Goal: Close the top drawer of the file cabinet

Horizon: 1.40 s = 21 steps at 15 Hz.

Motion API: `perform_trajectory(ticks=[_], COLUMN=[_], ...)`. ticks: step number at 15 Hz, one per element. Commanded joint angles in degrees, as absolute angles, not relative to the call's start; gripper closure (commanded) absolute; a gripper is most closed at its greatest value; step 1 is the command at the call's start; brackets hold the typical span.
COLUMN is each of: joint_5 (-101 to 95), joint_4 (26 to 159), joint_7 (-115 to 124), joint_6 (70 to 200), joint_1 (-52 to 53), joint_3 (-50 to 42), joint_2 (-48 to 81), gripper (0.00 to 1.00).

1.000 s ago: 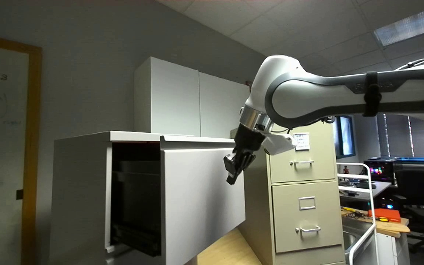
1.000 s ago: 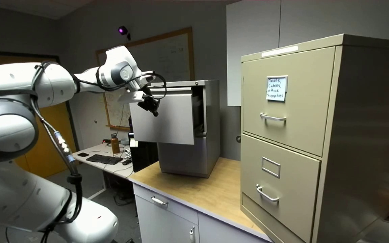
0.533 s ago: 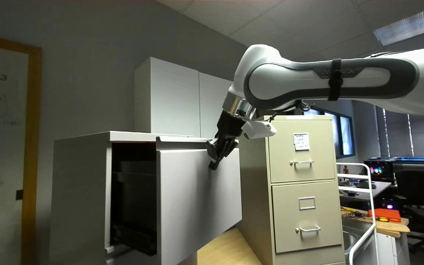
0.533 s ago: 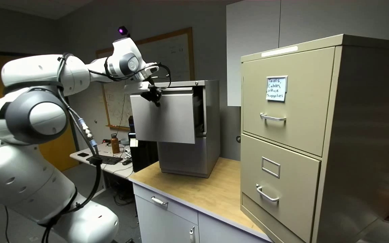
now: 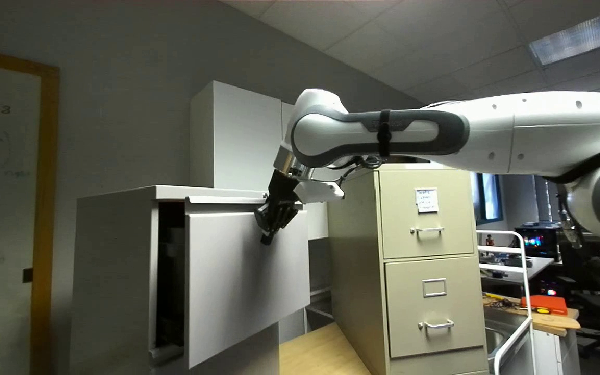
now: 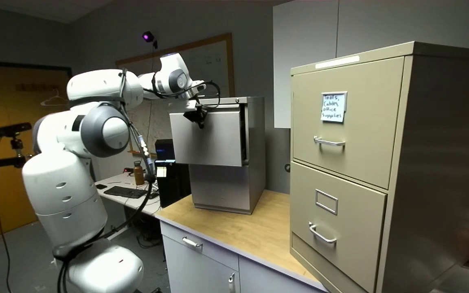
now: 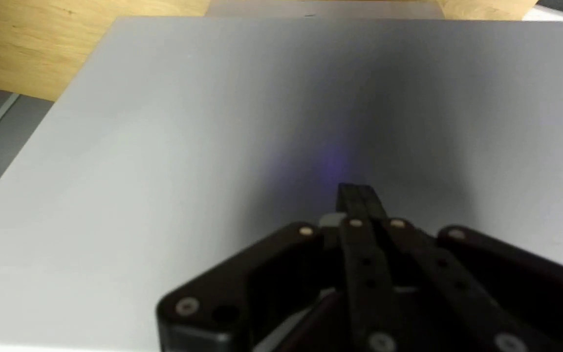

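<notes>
The file cabinet (image 5: 112,271) is light grey and boxy, and it also shows in an exterior view (image 6: 257,162). Its top drawer (image 5: 242,286) is partly open, with a dark gap between front and cabinet body. The plain drawer front also shows in an exterior view (image 6: 218,142) and fills most of the wrist view (image 7: 140,171). My gripper (image 5: 267,239) is shut and empty, its fingertips pointing down against the upper middle of the drawer front. The gripper also shows in an exterior view (image 6: 200,125) and in the wrist view (image 7: 357,188), fingertips together. The drawer's inside is mostly hidden.
A beige cabinet (image 6: 340,175) with small handles stands beside the grey one on the wooden counter (image 6: 267,219). White wall cupboards (image 5: 248,140) hang behind. A desk (image 6: 116,199) with a keyboard and a bottle stands past the counter's end.
The arm has stretched toward the cabinet. The gripper has moved to the drawer front, and the top drawer has slid inward, so the dark gap is clearly narrower.
</notes>
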<state>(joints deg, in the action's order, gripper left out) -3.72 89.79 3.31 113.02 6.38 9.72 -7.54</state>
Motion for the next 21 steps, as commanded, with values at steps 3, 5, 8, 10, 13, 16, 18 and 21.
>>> perform_trajectory(ticks=[3, 5, 8, 10, 13, 16, 18, 21], joint_5=[-6.59, -6.78, -6.83, -6.87, -8.34, -8.36, -7.39, -5.08], joint_4=[71.0, 65.9, 58.6, 53.8, 46.36, 39.36, 36.11, 33.57], joint_7=[4.3, 4.78, 5.26, 5.11, 5.06, 4.24, 3.75, 3.07], joint_6=[107.74, 105.73, 102.51, 100.51, 97.4, 94.81, 94.01, 92.2], joint_1=[7.67, 8.36, 9.59, 10.37, 11.2, 11.86, 11.44, 11.33], joint_3=[9.69, 9.24, 8.52, 8.04, 8.38, 8.51, 8.58, 6.47], joint_2=[8.7, 12.84, 17.6, 20.38, 24.97, 29.19, 31.53, 33.21], gripper=[1.0, 1.0, 1.0, 1.0, 1.0, 1.0, 1.0, 1.0])
